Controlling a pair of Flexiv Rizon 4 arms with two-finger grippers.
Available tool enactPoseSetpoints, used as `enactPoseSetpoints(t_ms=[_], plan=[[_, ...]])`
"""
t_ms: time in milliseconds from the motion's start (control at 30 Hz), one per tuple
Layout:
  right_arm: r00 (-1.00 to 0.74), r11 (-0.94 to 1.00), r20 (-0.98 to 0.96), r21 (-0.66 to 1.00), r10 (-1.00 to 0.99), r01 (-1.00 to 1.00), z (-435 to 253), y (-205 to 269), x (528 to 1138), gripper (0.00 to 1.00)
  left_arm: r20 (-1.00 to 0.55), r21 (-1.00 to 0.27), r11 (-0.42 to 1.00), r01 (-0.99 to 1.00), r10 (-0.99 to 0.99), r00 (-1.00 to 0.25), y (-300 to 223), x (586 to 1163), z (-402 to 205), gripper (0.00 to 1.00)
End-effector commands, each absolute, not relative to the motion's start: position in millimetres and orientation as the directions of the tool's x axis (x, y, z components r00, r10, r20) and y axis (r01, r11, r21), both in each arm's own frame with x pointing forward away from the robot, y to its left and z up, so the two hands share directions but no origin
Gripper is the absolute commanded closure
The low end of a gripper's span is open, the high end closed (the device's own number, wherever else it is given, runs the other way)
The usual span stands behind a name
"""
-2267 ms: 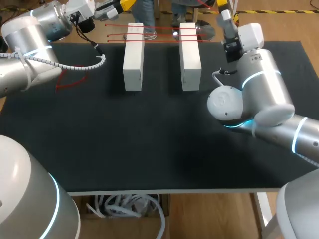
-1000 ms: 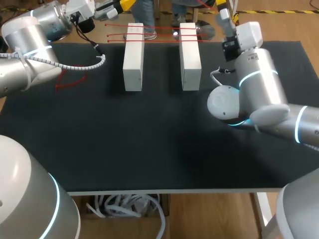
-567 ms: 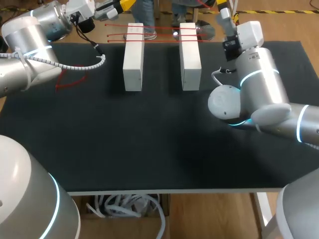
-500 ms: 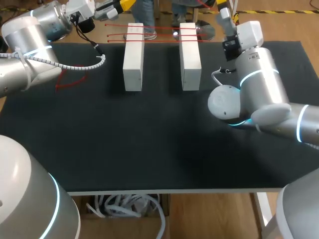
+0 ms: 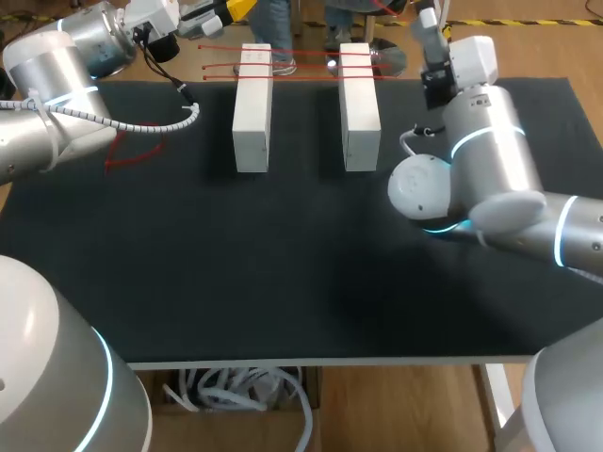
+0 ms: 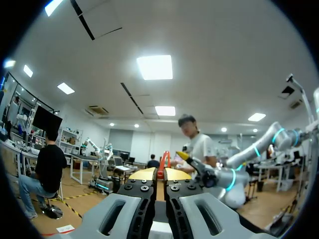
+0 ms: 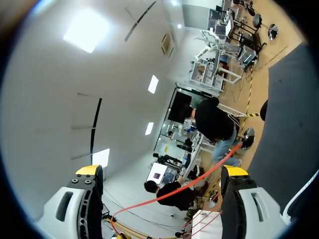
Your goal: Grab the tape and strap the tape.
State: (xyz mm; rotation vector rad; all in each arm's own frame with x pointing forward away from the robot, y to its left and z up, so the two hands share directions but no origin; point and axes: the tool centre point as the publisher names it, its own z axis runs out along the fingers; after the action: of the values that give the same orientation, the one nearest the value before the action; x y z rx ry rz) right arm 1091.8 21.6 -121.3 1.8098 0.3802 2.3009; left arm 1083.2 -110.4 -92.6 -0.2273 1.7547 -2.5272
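Two white blocks [image 5: 252,105] [image 5: 359,105] stand side by side at the far end of the black table [image 5: 283,264]. Thin red tape [image 5: 303,64] runs in several lines across their far ends. My left gripper [image 5: 231,8] is past the table's far left corner; in the left wrist view the left gripper [image 6: 157,174] is shut, with a red bit of tape [image 6: 161,162] showing between its yellow tips. My right gripper [image 7: 162,172] is open wide beyond the far right block, and a strand of red tape [image 7: 199,179] passes between its fingers without touching them.
A loose length of red tape [image 5: 127,155] lies on the table at the left, under my left arm. A white coiled cable [image 5: 165,125] hangs from that arm above the table. My right arm's elbow [image 5: 429,193] bulks over the table right of the blocks.
My right arm has shifted slightly left and farther back, turning its wrist. The left arm, blocks and tape have not moved.
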Motion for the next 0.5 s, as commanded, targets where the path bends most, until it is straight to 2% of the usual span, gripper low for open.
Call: enactPoseSetpoints(t_ms=[33, 100, 167, 200, 267, 333, 367, 400, 433, 500], plan=[[-0.231, -0.951, 0.926, 0.309, 0.3, 0.003, -119.5, 24.8, 1094.2, 0.0, 0.088, -0.935, -0.353, -0.036, -0.132, -0.987, -111.0, 1083.0, -93.1, 1.0], [-0.228, -0.952, 0.927, 0.308, 0.299, 0.004, -119.4, 24.8, 1094.3, 0.0, 0.088, -0.935, -0.353, -0.036, -0.132, -0.987, -111.0, 1083.0, -93.1, 1.0], [-0.219, -0.952, 0.929, 0.306, 0.298, 0.007, -120.2, 24.8, 1094.9, 0.1, 0.088, -0.935, -0.353, -0.036, -0.132, -0.987, -111.0, 1083.0, -93.1, 1.0], [-0.216, -0.952, 0.93, 0.306, 0.297, 0.008, -120.5, 24.9, 1095.1, 0.11, 0.088, -0.935, -0.353, -0.036, -0.132, -0.987, -111.0, 1083.0, -93.1, 1.0], [-0.21, -0.95, 0.93, 0.311, 0.302, 0.008, -121.1, 24.9, 1095.3, 0.45, 0.088, -0.935, -0.353, -0.036, -0.132, -0.987, -111.0, 1083.0, -93.1, 1.0], [-0.207, -0.952, 0.932, 0.305, 0.297, 0.01, -121.3, 25.0, 1095.6, 0.55, 0.088, -0.935, -0.353, -0.036, -0.132, -0.987, -111.0, 1083.0, -93.1, 1.0], [-0.205, -0.952, 0.933, 0.305, 0.297, 0.009, -121.4, 25.0, 1095.7, 0.66, 0.088, -0.935, -0.353, -0.036, -0.132, -0.987, -111.0, 1083.0, -93.1, 1.0], [-0.206, -0.952, 0.932, 0.306, 0.297, 0.009, -121.4, 24.9, 1095.8, 0.71, 0.088, -0.935, -0.353, -0.036, -0.132, -0.987, -111.0, 1083.0, -93.1, 1.0], [-0.207, -0.952, 0.932, 0.305, 0.296, 0.009, -121.4, 24.9, 1095.8, 0.68, 0.088, -0.935, -0.353, -0.036, -0.132, -0.987, -111.0, 1083.0, -93.1, 1.0], [-0.207, -0.952, 0.932, 0.307, 0.298, 0.013, -121.4, 24.9, 1096.0, 0.55, 0.088, -0.935, -0.353, -0.036, -0.132, -0.987, -111.0, 1083.0, -93.1, 1.0]])
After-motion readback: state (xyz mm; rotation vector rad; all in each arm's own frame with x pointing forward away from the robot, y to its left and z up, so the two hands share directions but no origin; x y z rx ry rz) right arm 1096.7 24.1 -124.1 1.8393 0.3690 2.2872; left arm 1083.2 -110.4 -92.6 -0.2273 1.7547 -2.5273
